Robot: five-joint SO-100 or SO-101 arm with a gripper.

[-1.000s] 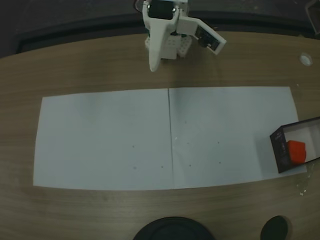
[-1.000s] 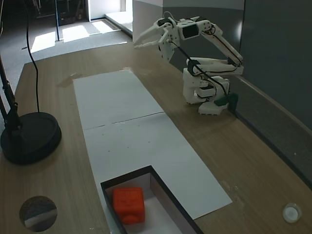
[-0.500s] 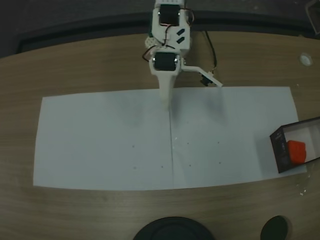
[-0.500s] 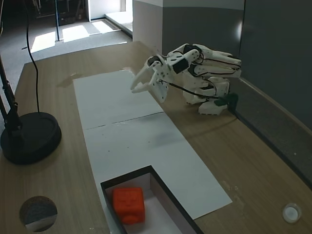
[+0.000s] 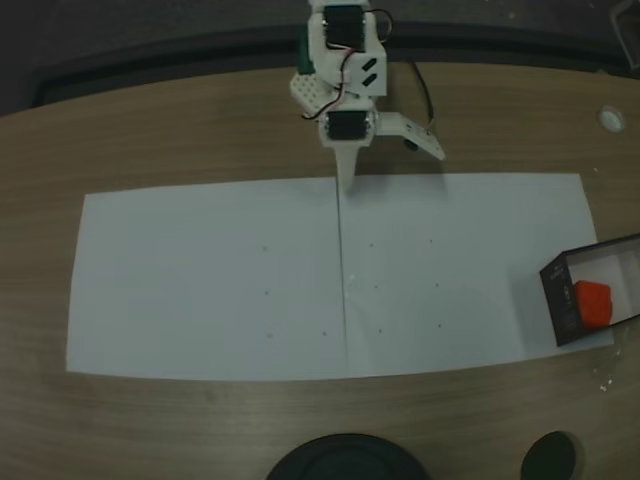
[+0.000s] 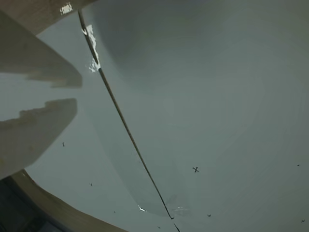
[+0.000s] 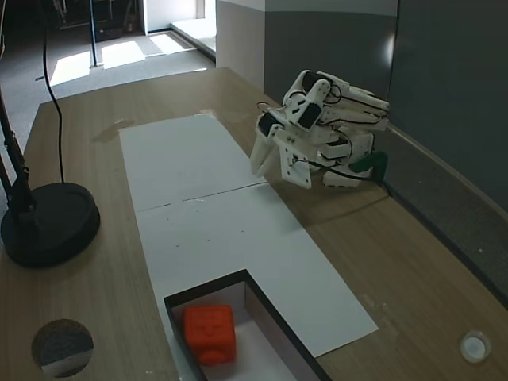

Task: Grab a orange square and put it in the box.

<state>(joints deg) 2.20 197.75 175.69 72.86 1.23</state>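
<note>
The orange square (image 5: 592, 303) (image 7: 209, 333) lies inside the box (image 5: 556, 290) (image 7: 208, 293), a black-walled tray with a pale floor, at the right end of the paper in a fixed view. My gripper (image 5: 346, 185) (image 7: 258, 168) (image 6: 77, 93) hangs far from it, pointing down at the paper's far edge by the seam between the two sheets. In the wrist view its two pale fingertips (image 6: 43, 65) stand a narrow gap apart, with bare paper showing between them. The arm is folded back close to its base.
Two white paper sheets (image 5: 210, 280) cover the wooden table. A black round stand base (image 7: 48, 226) (image 5: 345, 462) sits at the near edge, with a small round hole in the table beside it. A white cap (image 5: 611, 118) (image 7: 474, 346) lies toward one corner. A dark wall runs behind the arm.
The arm came down from a raised pose, reached out over the paper, then drew back toward its base. The orange square and the box have not moved.
</note>
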